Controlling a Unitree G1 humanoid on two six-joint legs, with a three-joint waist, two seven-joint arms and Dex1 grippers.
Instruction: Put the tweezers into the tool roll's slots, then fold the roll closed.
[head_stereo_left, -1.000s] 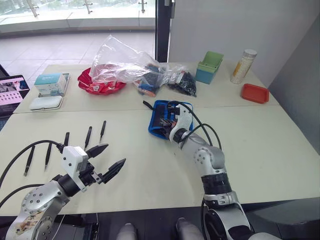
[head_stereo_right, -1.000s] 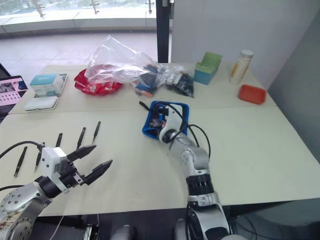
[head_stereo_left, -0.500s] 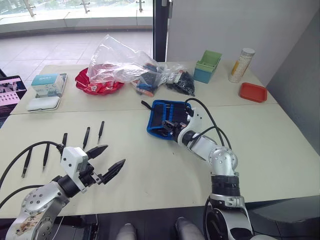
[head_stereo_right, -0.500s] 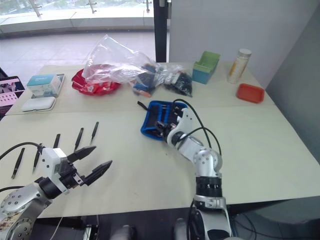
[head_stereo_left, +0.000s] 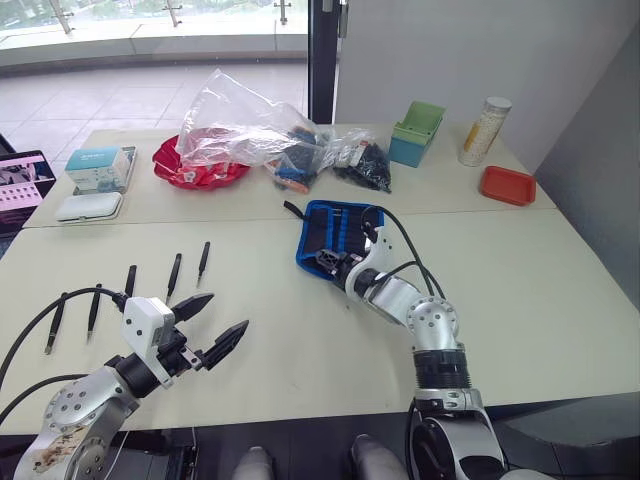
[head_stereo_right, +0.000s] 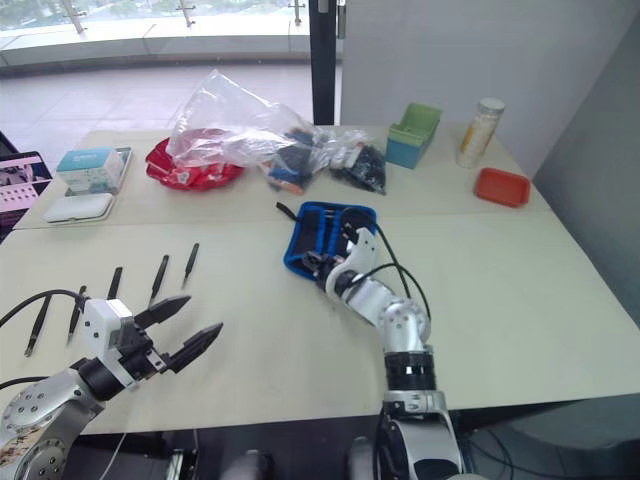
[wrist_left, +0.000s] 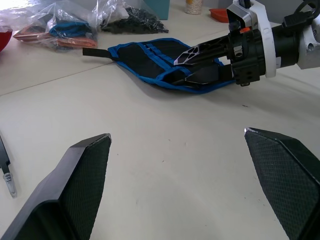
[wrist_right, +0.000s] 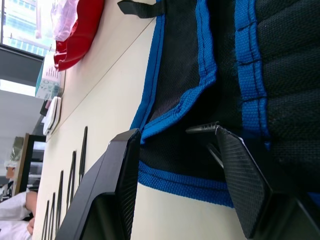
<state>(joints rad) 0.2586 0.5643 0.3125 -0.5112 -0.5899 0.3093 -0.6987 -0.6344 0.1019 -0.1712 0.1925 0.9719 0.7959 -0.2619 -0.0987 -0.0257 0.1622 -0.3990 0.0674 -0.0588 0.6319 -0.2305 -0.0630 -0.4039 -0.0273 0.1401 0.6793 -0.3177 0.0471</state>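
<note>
Head view, table: tool roll (head_stereo_left: 335, 232) lying open near centre, slots (wrist_left: 159, 48) exposed, strap (head_stereo_left: 292, 210) trailing far-left. Right gripper (head_stereo_left: 333, 264) at roll's near edge, fingers spread, straddling blue edging. Left gripper (head_stereo_left: 216, 328) near-left, above bare tabletop, fingers wide apart, holding nothing. Five tweezers (head_stereo_left: 128, 280) in a row on table, left, well apart from roll.
</note>
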